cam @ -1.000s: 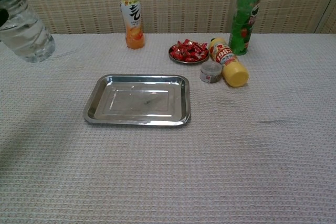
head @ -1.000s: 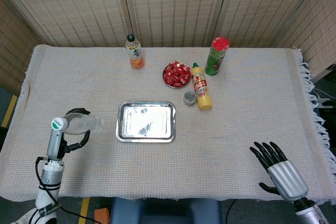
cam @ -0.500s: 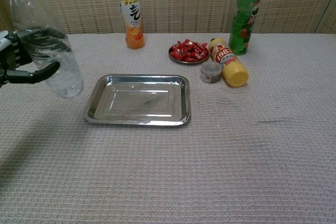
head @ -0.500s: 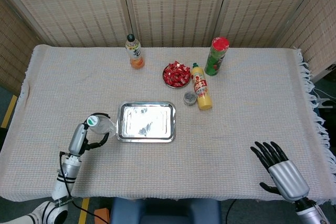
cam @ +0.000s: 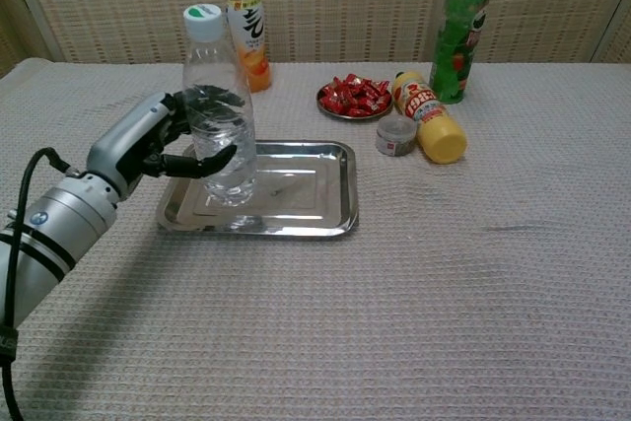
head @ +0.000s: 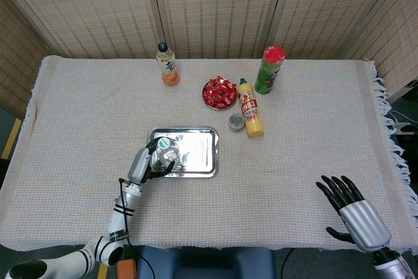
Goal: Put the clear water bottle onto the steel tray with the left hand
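Observation:
The clear water bottle (cam: 218,110) with a white-green cap stands upright over the left part of the steel tray (cam: 296,194); whether its base touches the tray I cannot tell. My left hand (cam: 163,137) grips the bottle around its middle from the left. From above, the bottle (head: 163,150) shows at the tray's (head: 196,151) left end with the left hand (head: 145,162) beside it. My right hand (head: 353,210) hovers at the table's near right corner, fingers spread, holding nothing.
Behind the tray stand an orange drink bottle (cam: 245,38), a bowl of red candies (cam: 354,98), a small jar (cam: 396,135), a yellow sauce bottle lying down (cam: 430,126) and a green chips can (cam: 459,36). The cloth's fringe hangs along the right table edge (head: 392,135).
My left hand carried the bottle rightward from the table's left edge to over the tray's left part, turning it upright. The right hand barely moved.

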